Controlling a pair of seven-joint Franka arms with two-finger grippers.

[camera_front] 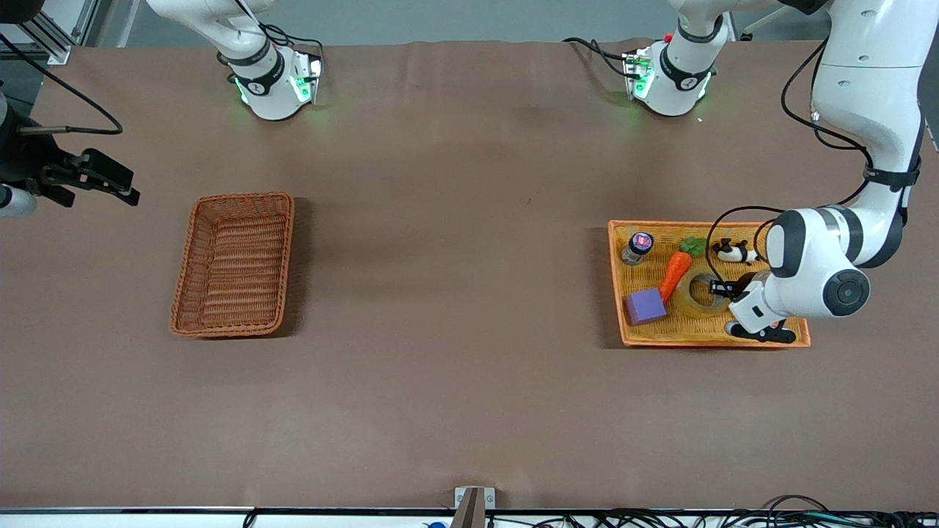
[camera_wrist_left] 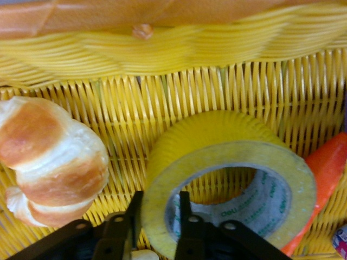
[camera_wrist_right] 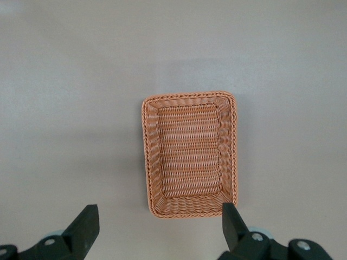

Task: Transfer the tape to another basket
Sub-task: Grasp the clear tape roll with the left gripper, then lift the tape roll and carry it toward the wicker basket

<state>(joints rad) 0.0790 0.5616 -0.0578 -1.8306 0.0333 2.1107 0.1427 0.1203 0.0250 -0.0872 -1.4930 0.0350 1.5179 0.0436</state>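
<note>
One roll of tape [camera_front: 699, 293] lies flat in the yellow tray [camera_front: 710, 334], touching the toy carrot [camera_front: 676, 271], with a croissant [camera_wrist_left: 51, 160] close beside it. Left gripper [camera_wrist_left: 158, 216] is down at the tape, one finger inside the core and one outside, closed narrowly on the wall: the grasp step. Next move, by judgement: lift clear of the tray, then carry to the brown basket [camera_front: 235, 264]. Right gripper [camera_wrist_right: 157, 230] waits wide open and empty, above the basket

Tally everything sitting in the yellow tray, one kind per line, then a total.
Tape: 1
Carrot: 1
Purple block: 1
Small bottle: 1
Black-and-white toy animal: 1
Croissant: 1
Total: 6
</note>
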